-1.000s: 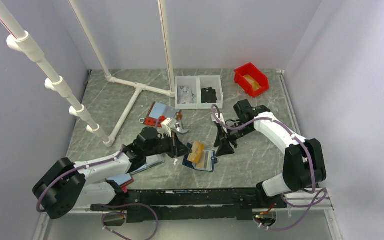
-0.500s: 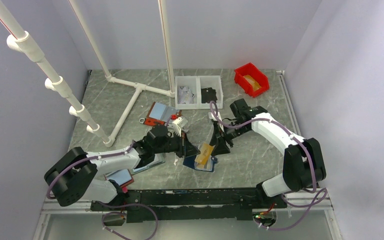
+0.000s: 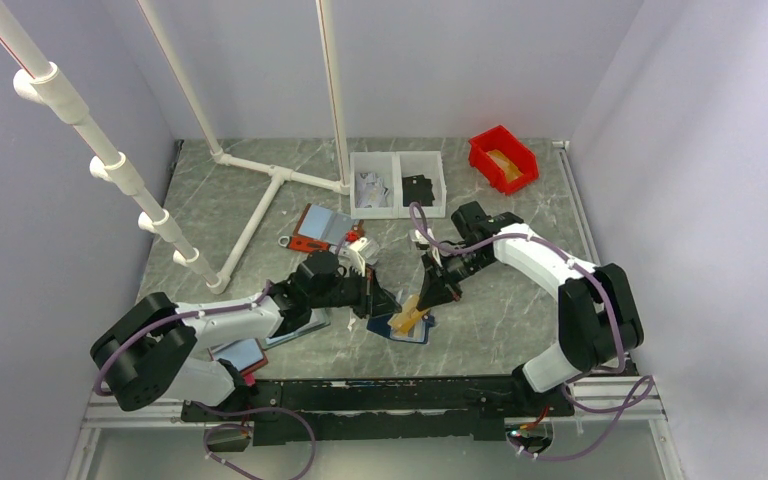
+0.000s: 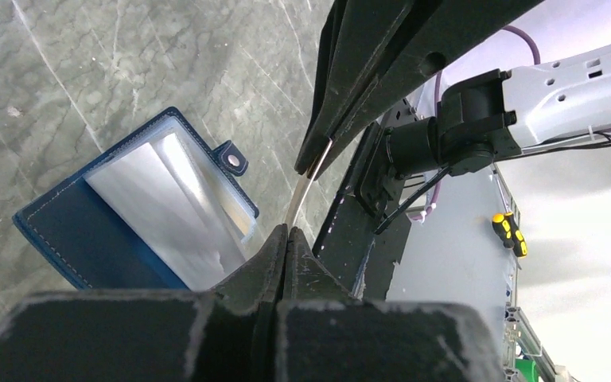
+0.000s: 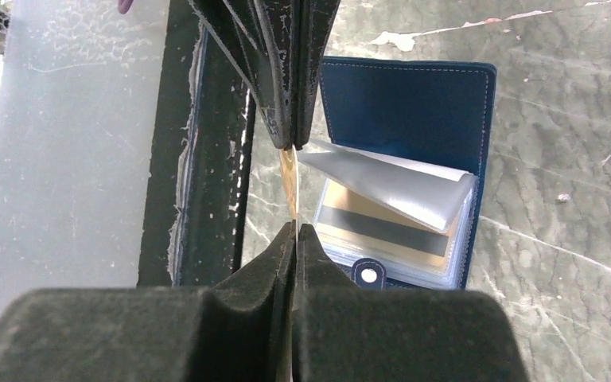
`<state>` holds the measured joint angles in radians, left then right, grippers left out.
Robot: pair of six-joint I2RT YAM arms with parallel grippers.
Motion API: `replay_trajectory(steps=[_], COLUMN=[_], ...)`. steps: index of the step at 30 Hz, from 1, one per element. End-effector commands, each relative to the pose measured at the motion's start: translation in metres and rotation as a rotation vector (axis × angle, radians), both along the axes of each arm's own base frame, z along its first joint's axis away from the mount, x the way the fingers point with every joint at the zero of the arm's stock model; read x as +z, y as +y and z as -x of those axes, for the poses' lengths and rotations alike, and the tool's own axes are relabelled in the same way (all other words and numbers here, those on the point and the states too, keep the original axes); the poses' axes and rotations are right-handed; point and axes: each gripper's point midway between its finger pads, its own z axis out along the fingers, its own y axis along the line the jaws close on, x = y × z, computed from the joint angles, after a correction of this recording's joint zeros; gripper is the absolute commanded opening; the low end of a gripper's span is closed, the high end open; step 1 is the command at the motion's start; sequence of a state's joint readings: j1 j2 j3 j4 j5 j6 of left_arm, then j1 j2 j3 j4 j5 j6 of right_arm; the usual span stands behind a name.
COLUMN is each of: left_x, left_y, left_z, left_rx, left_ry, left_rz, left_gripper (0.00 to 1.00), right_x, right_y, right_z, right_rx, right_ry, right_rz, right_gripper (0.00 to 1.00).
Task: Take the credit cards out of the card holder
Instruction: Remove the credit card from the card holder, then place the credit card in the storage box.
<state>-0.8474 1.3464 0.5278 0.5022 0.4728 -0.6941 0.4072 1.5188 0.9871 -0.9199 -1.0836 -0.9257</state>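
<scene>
From above, the open holder (image 3: 417, 335) lay on the table (image 3: 520, 310) between the arms. Over it, the left gripper (image 3: 388, 305) and right gripper (image 3: 426, 297) both pinched a tan card (image 3: 407, 318).

The left wrist showed the left gripper (image 4: 286, 231) closed on the card (image 4: 300, 195), which rose beside the holder (image 4: 56, 231).

The right wrist showed the right gripper (image 5: 296, 228) clamping the edge-on card (image 5: 289, 187) beside the holder (image 5: 414, 87), which held a second card (image 5: 382, 219).

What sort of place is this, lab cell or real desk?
Probably a robot test cell in a lab, not a lived-in desk: marble-pattern table boxed in by plain lilac walls, white PVC pipe frame, white divided bin and red bin.
</scene>
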Motion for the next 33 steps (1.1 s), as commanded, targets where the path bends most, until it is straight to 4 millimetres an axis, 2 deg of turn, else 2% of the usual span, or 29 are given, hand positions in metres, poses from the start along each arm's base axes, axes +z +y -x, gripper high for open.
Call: replay_trajectory(steps=[1,4,7,12,17,21,26,30,33], left_x=[0.021,0.022,0.029,0.040,0.042,0.017,-0.022,-0.055,-0.066], left_y=[-0.005,-0.001,0.003,0.008,-0.009,-0.023,-0.028,-0.015,-0.007], left_z=[-0.014,-0.018,-0.018,-0.004,0.023,0.026,0.011,-0.008,-0.014], left_rx=[0.044,0.075,0.093,0.078,-0.004,-0.018,0.037,0.155,0.207], left_ry=[-0.055,-0.057,-0.073,-0.119,-0.167,-0.155,-0.101,-0.054,-0.012], left_rz=[0.036,0.018,0.014,-0.009,-0.027,-0.111,-0.254,-0.402,-0.445], left_gripper=[0.05,0.28,0.42,0.50,0.53,0.53,0.53,0.50,0.45], right_x=[0.014,0.011,-0.001,-0.012,-0.027,-0.030,-0.027,-0.021,-0.013], right_y=[0.006,0.005,0.003,-0.002,-0.005,-0.004,-0.004,-0.010,-0.024], right_z=[0.002,-0.003,-0.015,-0.028,-0.060,-0.070,-0.069,-0.074,-0.082], right_rx=[0.032,0.010,-0.044,-0.107,-0.270,-0.328,-0.331,-0.343,-0.369], right_ry=[-0.005,-0.009,-0.021,-0.049,-0.099,-0.098,-0.094,-0.103,-0.128], right_rz=[-0.055,-0.028,0.035,0.096,0.178,0.190,0.178,0.173,0.172], right_gripper=[0.00,0.00,0.00,0.00,0.00,0.00,0.00,0.00,0.00])
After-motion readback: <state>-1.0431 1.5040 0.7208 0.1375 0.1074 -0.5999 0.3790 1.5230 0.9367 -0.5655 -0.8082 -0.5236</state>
